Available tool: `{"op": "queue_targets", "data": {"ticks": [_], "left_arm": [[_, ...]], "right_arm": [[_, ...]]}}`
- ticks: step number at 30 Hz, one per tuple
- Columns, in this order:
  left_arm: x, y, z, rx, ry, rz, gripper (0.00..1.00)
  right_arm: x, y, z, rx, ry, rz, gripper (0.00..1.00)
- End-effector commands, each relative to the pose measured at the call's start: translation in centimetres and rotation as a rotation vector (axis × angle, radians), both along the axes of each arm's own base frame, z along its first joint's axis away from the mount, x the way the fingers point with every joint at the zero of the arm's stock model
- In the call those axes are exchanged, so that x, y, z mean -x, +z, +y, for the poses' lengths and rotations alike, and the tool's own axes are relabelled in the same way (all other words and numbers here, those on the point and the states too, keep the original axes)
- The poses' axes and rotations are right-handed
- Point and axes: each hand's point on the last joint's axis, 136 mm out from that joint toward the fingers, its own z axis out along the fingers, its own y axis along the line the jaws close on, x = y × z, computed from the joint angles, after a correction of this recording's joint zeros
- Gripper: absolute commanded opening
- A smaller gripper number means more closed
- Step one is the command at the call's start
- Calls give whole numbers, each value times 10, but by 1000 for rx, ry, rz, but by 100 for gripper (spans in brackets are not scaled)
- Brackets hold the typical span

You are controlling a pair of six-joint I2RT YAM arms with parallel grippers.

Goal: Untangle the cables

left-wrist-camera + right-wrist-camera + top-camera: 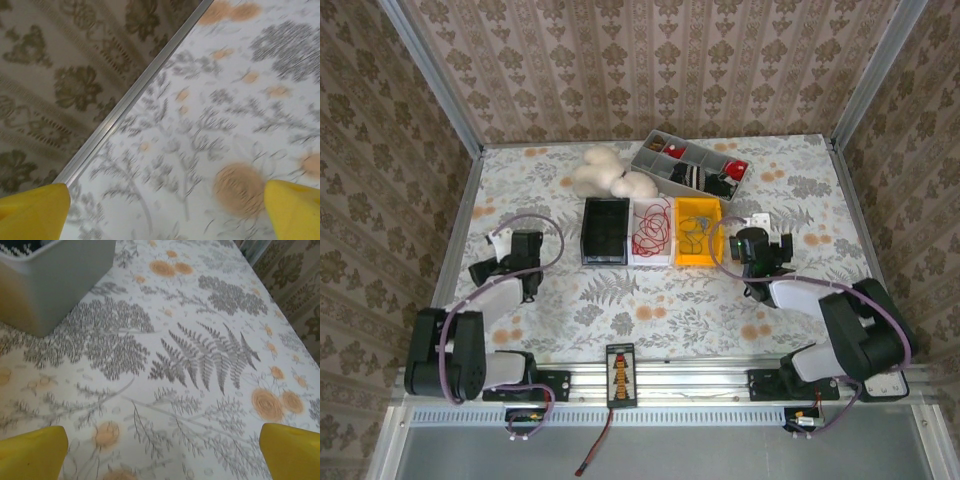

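right hand (160, 455) released, empty | left hand (165, 210) released, empty | red cable (651, 232) in white bin (651, 262), between both hands

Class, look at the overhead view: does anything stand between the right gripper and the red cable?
Yes. The red cable lies inside the white bin. The yellow bin stands right beside that bin, on the side of the right gripper. A reach from above, over the bin walls, looks clearest.
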Motion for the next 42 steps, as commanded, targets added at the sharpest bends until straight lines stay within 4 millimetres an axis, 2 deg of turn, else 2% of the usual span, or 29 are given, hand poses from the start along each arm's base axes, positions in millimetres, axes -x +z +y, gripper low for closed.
{"op": "queue_targets", "data": {"ticks": [1, 2, 4, 7, 9, 10, 12, 16, 18, 20, 42], "left_arm": [[-43, 38, -8, -63, -100, -192, 100], [-47, 39, -8, -67, -108, -205, 100], [-58, 39, -12, -59, -152, -226, 100], [-71, 36, -23, -12, -227, -271, 100], [-74, 31, -27, -24, -268, -296, 100], [-75, 28, -31, 14, -276, -270, 100], [-81, 29, -33, 6, -318, -280, 100], [-91, 10, -71, 127, -605, -264, 100], [-87, 7, -61, 129, -570, -305, 100], [-88, 9, -60, 125, -564, -318, 100], [-89, 9, -62, 99, -553, -295, 100]], "right_arm": [[-29, 42, 2, 36, 27, -203, 100], [-31, 38, -1, 15, 55, -236, 100], [-30, 35, -21, -60, -1, -255, 100], [-30, 14, -21, -256, 149, -227, 100], [-37, 12, -24, -287, 169, -244, 100], [-39, 6, -23, -319, 175, -162, 100], [-41, 11, -18, -317, 214, -214, 100], [-40, 7, -19, -320, 206, -181, 100], [-40, 9, -19, -320, 207, -188, 100], [-40, 8, -19, -318, 206, -188, 100], [-41, 7, -17, -315, 212, -178, 100]]}}
